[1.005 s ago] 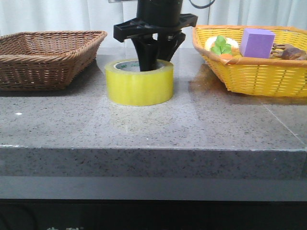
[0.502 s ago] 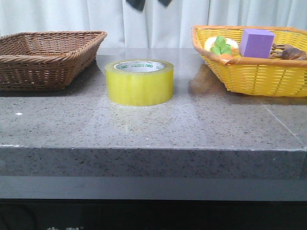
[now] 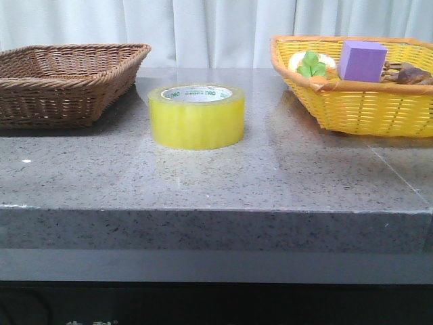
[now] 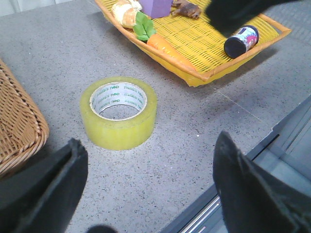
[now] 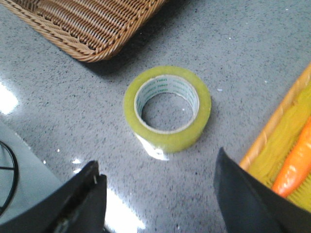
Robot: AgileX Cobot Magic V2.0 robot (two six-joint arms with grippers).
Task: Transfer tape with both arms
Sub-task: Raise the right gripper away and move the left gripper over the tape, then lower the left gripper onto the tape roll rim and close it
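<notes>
The yellow tape roll point(image 3: 196, 116) lies flat on the grey stone table between the two baskets. It also shows in the left wrist view point(image 4: 118, 112) and in the right wrist view point(image 5: 167, 108). No arm shows in the front view. My left gripper point(image 4: 148, 167) is open and empty, held above the table on the near side of the roll. My right gripper point(image 5: 158, 187) is open and empty, held high over the table beside the roll. A dark part of the other arm point(image 4: 233, 12) shows blurred in the left wrist view.
A brown wicker basket point(image 3: 64, 81) stands at the left. A yellow basket point(image 3: 358, 101) at the right holds a purple cube point(image 3: 362, 61), a carrot point(image 4: 167, 48), a small bottle point(image 4: 241, 41) and other items. The table's front edge point(image 3: 216, 211) is near.
Two seconds ago a black gripper stood in the tape roll's core. It rose out of the front view, leaving the roll in place on the table.
</notes>
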